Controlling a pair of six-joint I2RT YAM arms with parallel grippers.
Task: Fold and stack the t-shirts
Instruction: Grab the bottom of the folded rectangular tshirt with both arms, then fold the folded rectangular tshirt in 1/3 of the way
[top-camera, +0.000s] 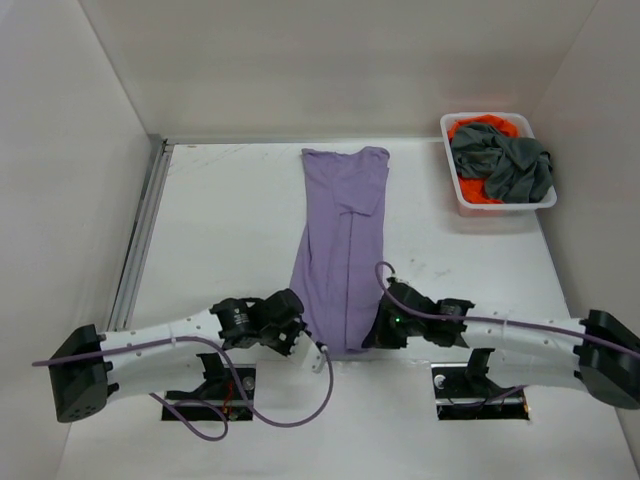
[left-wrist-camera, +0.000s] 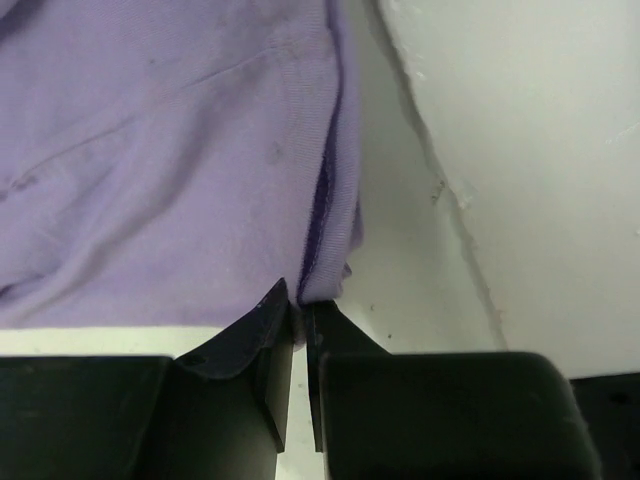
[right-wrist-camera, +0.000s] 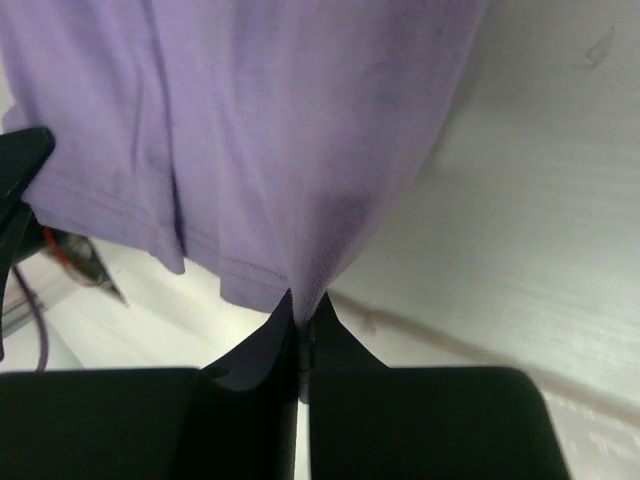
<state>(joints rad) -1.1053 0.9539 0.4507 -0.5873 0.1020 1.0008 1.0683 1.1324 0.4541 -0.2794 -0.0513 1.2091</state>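
1. Left gripper (top-camera: 303, 336) and right gripper (top-camera: 379, 328), nearest in the top view, sit low over the white table (top-camera: 220, 230). One is at each near corner of the lavender t-shirt (top-camera: 340, 240).
2. Same view: the lavender t-shirt lies flat at the table's centre as a long, narrow, lengthwise-folded strip. It runs from the grippers to the far edge.
3. Same view: the dark grey t-shirt (top-camera: 512, 162) lies crumpled on the orange t-shirt (top-camera: 474, 128) inside the white basket (top-camera: 500, 209). The basket stands at the far right corner, well apart from the grippers.
4. Left wrist view: the black fingers (left-wrist-camera: 250, 345) are pressed together, pinching the lavender hem at its corner. Bare table shows to the right.
5. Right wrist view: the fingers (right-wrist-camera: 345, 345) are pressed together, pinching the lavender fabric's near edge. The cloth puckers upward from the tips.
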